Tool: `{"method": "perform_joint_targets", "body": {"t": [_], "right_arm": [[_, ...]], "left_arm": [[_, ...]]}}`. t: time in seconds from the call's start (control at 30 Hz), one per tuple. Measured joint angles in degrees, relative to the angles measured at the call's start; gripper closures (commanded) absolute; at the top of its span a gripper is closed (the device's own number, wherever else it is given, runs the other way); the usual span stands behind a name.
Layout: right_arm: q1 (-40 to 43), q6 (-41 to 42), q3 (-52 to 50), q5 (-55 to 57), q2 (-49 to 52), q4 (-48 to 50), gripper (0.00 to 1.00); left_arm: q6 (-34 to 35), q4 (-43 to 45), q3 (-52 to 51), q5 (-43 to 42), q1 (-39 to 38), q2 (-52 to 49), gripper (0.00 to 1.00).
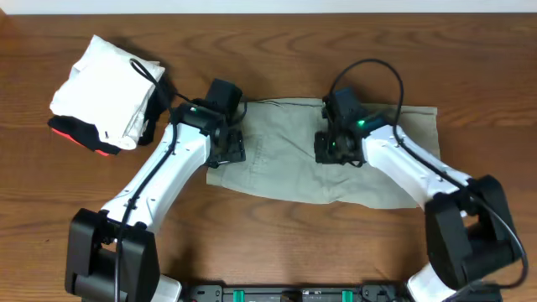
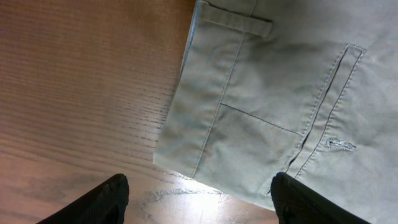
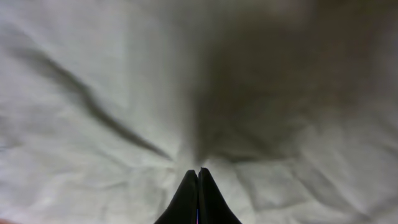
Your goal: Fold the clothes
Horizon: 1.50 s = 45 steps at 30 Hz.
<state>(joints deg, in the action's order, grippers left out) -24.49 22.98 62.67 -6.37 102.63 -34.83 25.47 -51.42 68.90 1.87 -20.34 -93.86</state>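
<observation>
The khaki trousers (image 1: 285, 164) lie folded flat across the middle of the table, waistband end to the left. My left gripper (image 1: 226, 147) is open and hovers over the waistband's near left corner. In the left wrist view its two fingers (image 2: 199, 200) straddle that corner of the trousers (image 2: 280, 93), where the belt loop, seam and back pocket show. My right gripper (image 1: 331, 149) is down on the middle of the trousers. In the right wrist view its fingers (image 3: 198, 173) are pressed together, with creases in the cloth (image 3: 93, 124) running to their tips.
A folded white garment (image 1: 101, 75) lies on a stack with black and red garments (image 1: 84, 138) at the far left of the wooden table (image 1: 277, 243). The trousers' leg end reaches the right, near the right arm.
</observation>
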Motion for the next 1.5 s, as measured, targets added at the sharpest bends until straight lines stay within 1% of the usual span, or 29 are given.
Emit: {"method": "perform_joint_targets", "body": {"t": [0.1,0.23,0.37,0.5,0.6,0.77,0.93,1.1,1.17,1.5], "right_arm": [[0.00,0.00,-2.80,0.00,2.21,3.89,0.99],[0.04,0.02,-3.17,0.02,2.82,5.97,0.99],[0.15,0.02,-2.21,0.00,2.84,3.50,0.99],[0.74,-0.15,1.29,0.02,2.27,-0.11,0.99],[1.55,-0.24,3.87,0.11,0.48,0.79,0.99],[2.14,-0.31,4.68,0.94,-0.20,1.70,0.99],[2.14,-0.44,4.68,1.38,2.51,2.12,0.99],[2.14,-0.48,5.01,1.53,8.57,3.65,0.99],[2.14,-0.61,5.44,1.86,9.20,5.05,0.99],[2.91,-1.07,5.95,1.95,7.76,4.02,0.99]], "left_arm": [[0.00,0.00,-0.02,0.02,0.00,0.00,0.25],[0.00,-0.04,-0.04,0.00,0.00,0.00,0.24],[0.00,-0.02,-0.04,0.00,0.00,0.00,0.25],[0.00,-0.02,-0.04,0.00,0.00,0.00,0.24],[0.00,-0.02,-0.04,0.00,0.00,0.00,0.24],[0.00,-0.02,-0.04,0.02,0.00,0.00,0.25],[0.00,-0.02,-0.04,0.00,0.00,0.00,0.25],[0.00,0.00,-0.04,0.00,0.00,0.00,0.24],[0.00,-0.02,-0.07,0.00,0.00,0.00,0.25],[0.00,0.09,-0.07,0.00,0.00,0.00,0.24]]}}
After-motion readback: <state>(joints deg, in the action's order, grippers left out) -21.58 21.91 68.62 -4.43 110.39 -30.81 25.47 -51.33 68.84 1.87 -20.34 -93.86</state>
